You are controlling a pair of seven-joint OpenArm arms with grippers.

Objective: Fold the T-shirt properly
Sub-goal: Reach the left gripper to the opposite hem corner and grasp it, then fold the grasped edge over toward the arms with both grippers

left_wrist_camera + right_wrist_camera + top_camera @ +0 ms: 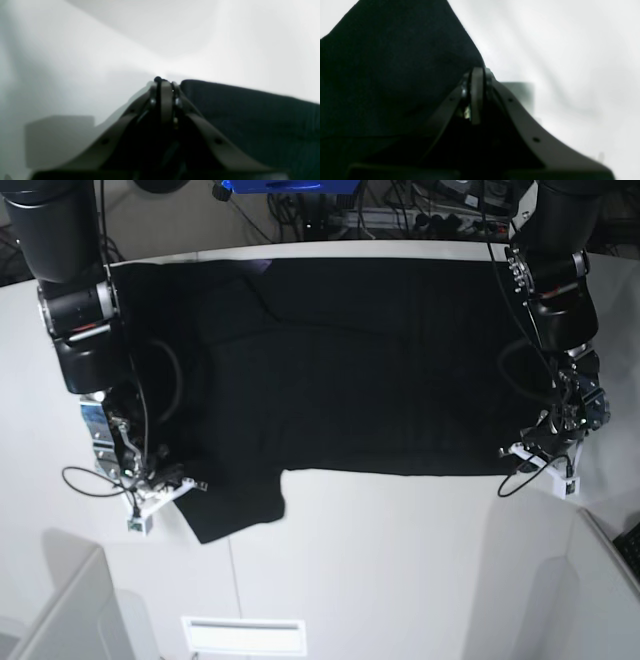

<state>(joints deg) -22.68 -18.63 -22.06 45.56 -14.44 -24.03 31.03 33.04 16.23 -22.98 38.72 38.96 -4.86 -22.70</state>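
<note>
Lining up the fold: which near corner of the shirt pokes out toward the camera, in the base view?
The one at the right hand, on the picture's left: a flap of the T-shirt juts forward there; the other edge runs straight.

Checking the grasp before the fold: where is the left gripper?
Base view, right side: the left gripper sits at the large black cloth T-shirt's near right corner.

Bright, even light; both wrist views soft and close.

You get a sharp base view, the white table (400, 540) evenly lit with faint shadows under the arms. Your wrist views are blurred: the left gripper (163, 83) and right gripper (477, 71) sit out of focus, casting grey shadows. The T-shirt (360, 380) reads nearly featureless black.
</note>
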